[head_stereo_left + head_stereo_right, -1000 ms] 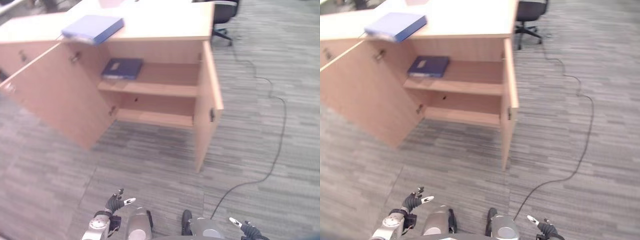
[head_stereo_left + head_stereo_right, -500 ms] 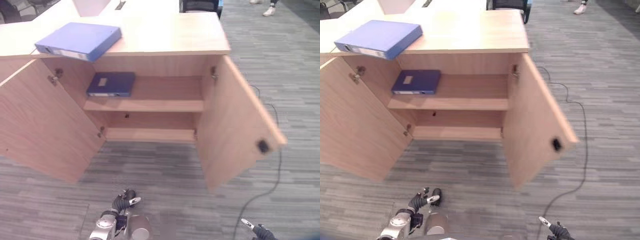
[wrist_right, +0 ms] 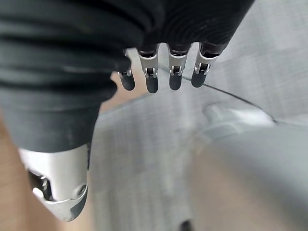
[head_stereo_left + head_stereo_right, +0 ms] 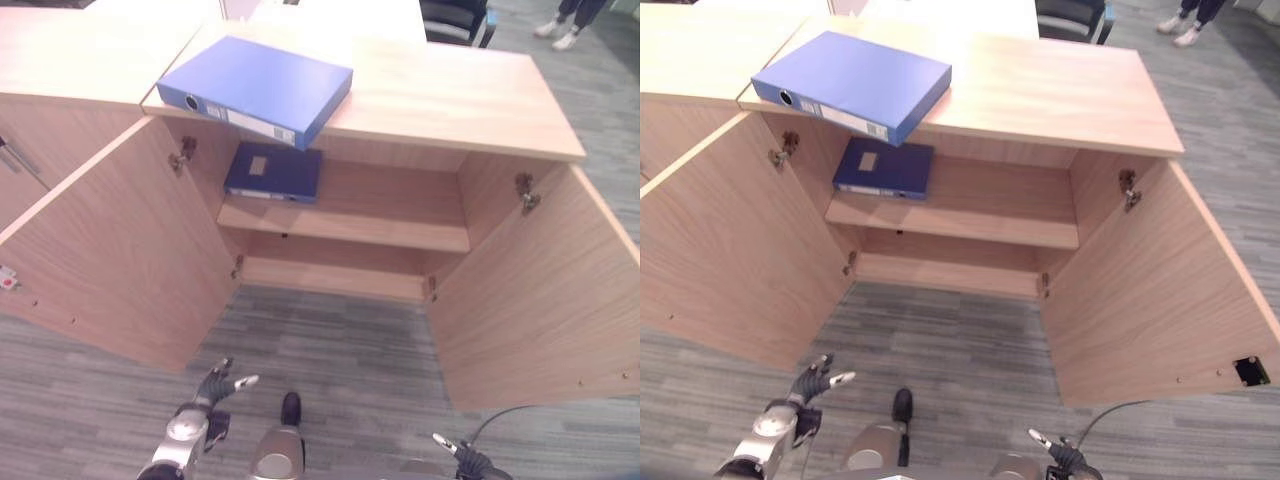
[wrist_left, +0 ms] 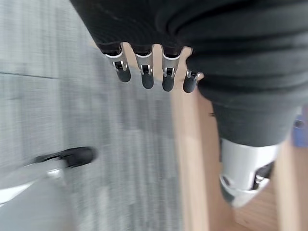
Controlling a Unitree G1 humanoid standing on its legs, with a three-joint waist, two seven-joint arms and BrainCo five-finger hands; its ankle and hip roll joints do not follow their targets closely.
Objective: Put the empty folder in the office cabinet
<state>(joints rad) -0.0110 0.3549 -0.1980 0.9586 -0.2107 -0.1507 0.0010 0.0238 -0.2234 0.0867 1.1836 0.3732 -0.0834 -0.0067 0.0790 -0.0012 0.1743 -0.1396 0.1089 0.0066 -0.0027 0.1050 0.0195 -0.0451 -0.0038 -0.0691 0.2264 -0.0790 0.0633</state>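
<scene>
Blue folder [image 4: 258,88] first: we see it lying flat on top of the office cabinet [image 4: 455,95], towards the robot's left, one corner jutting out past the front edge above the open compartment. Both cabinet doors stand wide open, the left door [image 4: 120,255] and the right door [image 4: 545,295] swung out over the grey carpet [image 4: 340,350]. Inside, on the upper shelf [image 4: 370,222], a darker blue folder [image 4: 273,170] lies flat at the left end; the rest of that shelf is bare wood, and so is the lower shelf below it.

Down at the lower edge we pick up the left hand [image 4: 215,385], low over the carpet and well apart from the cabinet, its fingers relaxed and loosely extended, nothing in them. Our wrist view confirms it: fingers [image 5: 144,72] straight, grasping nothing. Over on the other side, the right hand [image 4: 1060,455] hangs just as low, fingers [image 3: 161,72] likewise released and empty.
</scene>
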